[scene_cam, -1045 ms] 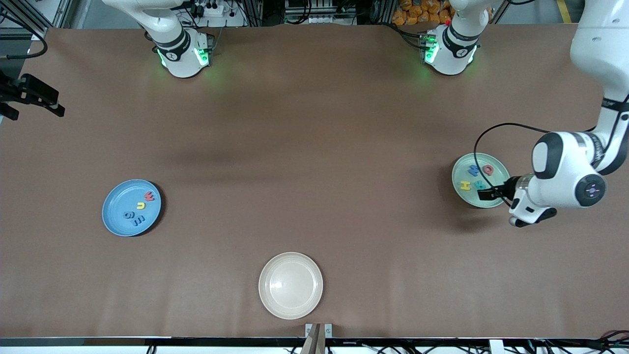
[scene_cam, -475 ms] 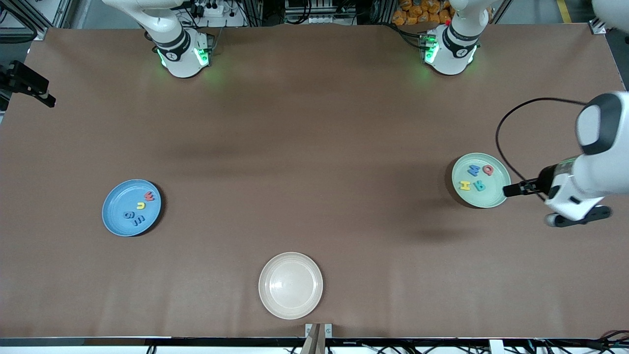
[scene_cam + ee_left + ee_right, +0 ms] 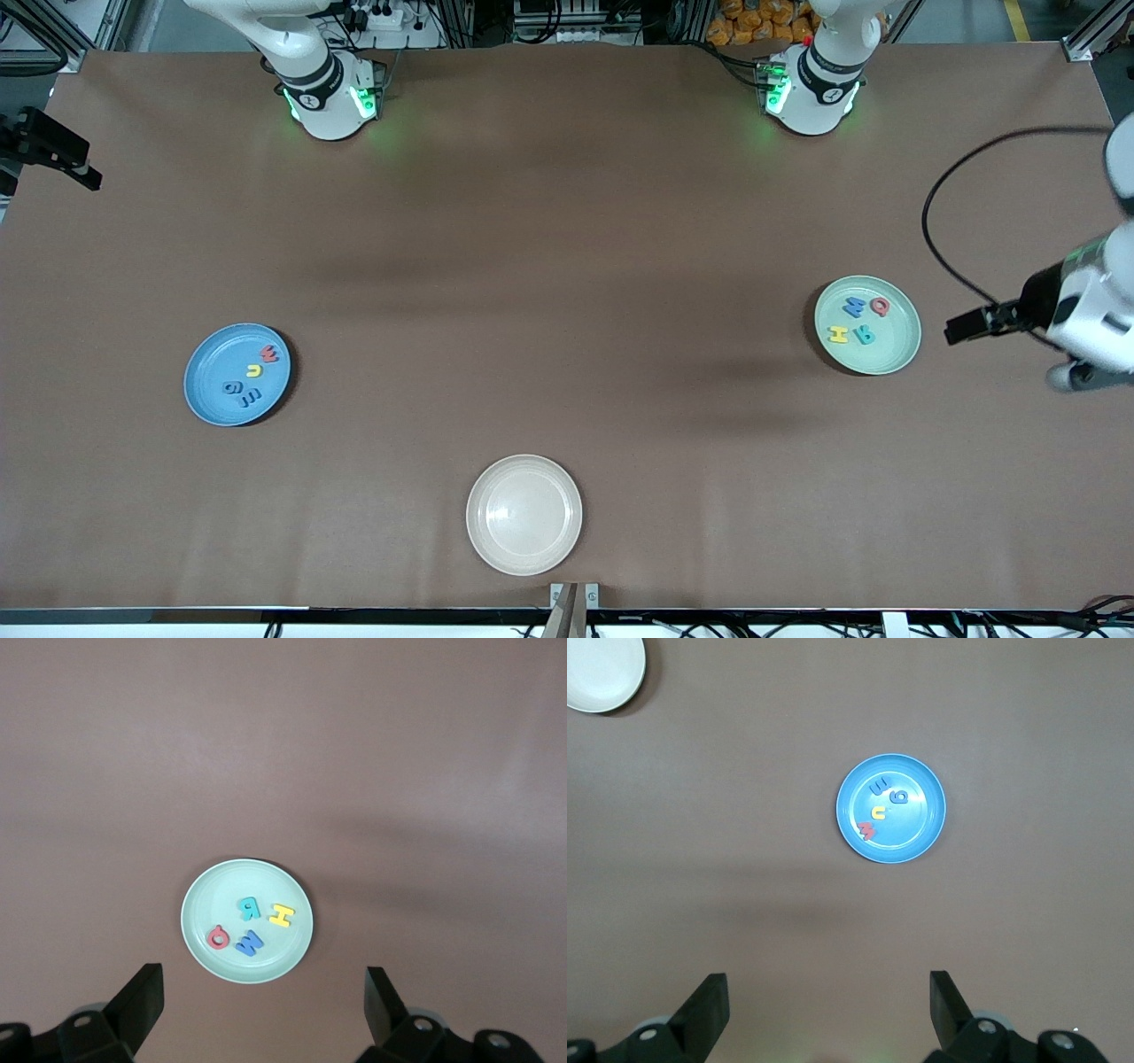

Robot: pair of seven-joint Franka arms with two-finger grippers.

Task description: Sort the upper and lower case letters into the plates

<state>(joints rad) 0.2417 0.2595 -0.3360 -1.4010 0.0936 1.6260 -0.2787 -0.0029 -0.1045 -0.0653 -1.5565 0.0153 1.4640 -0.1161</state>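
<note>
Pulling my left gripper [image 3: 257,1014] up off the pale mint green round plate [image 3: 893,350], jaws wide and empty, I see four small flat letters [image 3: 856,320] there, four in the sky blue round plate [image 3: 205,390], so sorting looks done.

Wide bare tabletop [image 3: 567,266] btwn plates, cream plate [image 3: 524,515] nr front edge
</note>
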